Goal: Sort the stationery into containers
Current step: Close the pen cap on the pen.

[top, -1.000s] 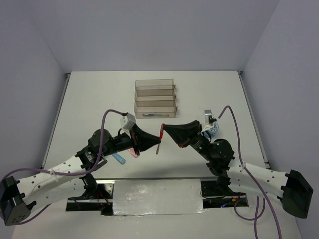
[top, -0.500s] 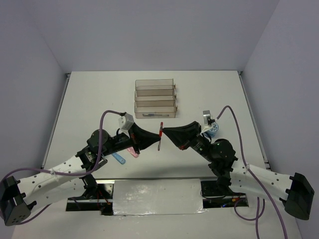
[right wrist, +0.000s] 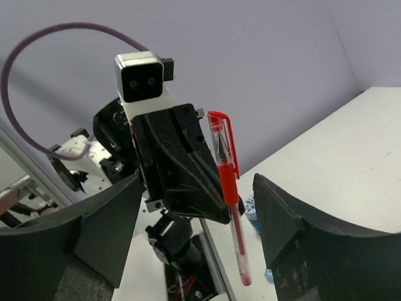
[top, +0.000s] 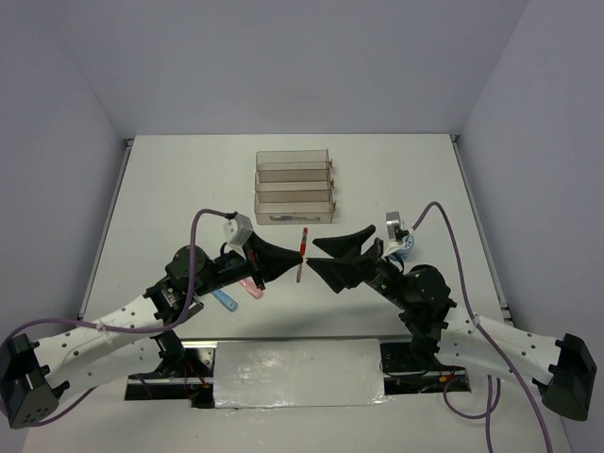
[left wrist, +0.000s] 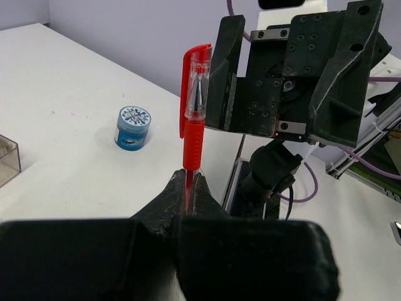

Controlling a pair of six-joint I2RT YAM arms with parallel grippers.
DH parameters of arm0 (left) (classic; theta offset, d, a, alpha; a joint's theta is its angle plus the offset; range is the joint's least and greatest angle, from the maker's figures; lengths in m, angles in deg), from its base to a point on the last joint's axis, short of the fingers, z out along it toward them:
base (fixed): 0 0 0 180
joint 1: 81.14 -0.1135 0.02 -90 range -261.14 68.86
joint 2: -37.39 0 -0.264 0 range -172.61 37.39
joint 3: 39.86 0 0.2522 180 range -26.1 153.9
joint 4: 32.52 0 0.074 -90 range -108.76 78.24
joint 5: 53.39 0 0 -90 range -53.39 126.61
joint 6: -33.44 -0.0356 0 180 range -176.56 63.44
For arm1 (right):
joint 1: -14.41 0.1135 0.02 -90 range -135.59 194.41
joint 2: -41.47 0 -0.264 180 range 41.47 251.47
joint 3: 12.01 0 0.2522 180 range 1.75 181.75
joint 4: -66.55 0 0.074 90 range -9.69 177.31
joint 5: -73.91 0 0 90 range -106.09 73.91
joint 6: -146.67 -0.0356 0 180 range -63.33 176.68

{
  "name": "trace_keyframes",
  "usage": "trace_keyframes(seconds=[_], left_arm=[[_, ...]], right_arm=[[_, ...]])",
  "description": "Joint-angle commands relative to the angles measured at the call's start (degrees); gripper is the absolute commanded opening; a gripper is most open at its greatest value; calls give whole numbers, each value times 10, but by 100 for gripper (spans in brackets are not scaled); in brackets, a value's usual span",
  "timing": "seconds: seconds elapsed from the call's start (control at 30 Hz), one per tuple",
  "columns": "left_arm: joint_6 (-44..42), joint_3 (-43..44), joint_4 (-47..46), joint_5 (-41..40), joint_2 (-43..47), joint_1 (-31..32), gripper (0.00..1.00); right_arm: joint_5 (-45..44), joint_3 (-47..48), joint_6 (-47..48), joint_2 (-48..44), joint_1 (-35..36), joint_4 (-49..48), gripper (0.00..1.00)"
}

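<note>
Whereas 0.5 s ago both claws pinched the pen, the R claw has now let go: its fingers stand wide apart, one each side of the pen, touching nothing, and the arm has drawn back a bit toward its base. L claw hasn't budged vs the earlier frames & stays clamped on the pen's lower barrel. In the left wrist view the red grip and capped tip stick up out of the closed jaws, w/ the R claw's spread fingers right behind. Pen position approx unchanged: in the air above the desk, just on the near side of the trays, not in any compartment. Rest is as before: blue roll by the R wrist, pink piece & blue piece on the desk under the L arm, something thin in the nearest tray, can't tell what
</note>
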Motion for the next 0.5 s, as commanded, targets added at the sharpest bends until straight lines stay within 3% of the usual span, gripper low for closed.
trace_keyframes(seconds=[0.0,0.2,0.47], left_arm=[[-19,10,-32,16,-1,-2,0],[-13,15,-28,31,-8,-3,0],[-20,19,-5,26,-6,-2,0]], right_arm=[[-2,50,53,4,5,47,82],[-35,138,121,36,2,155,84],[25,222,159,92,-1,221,82]])
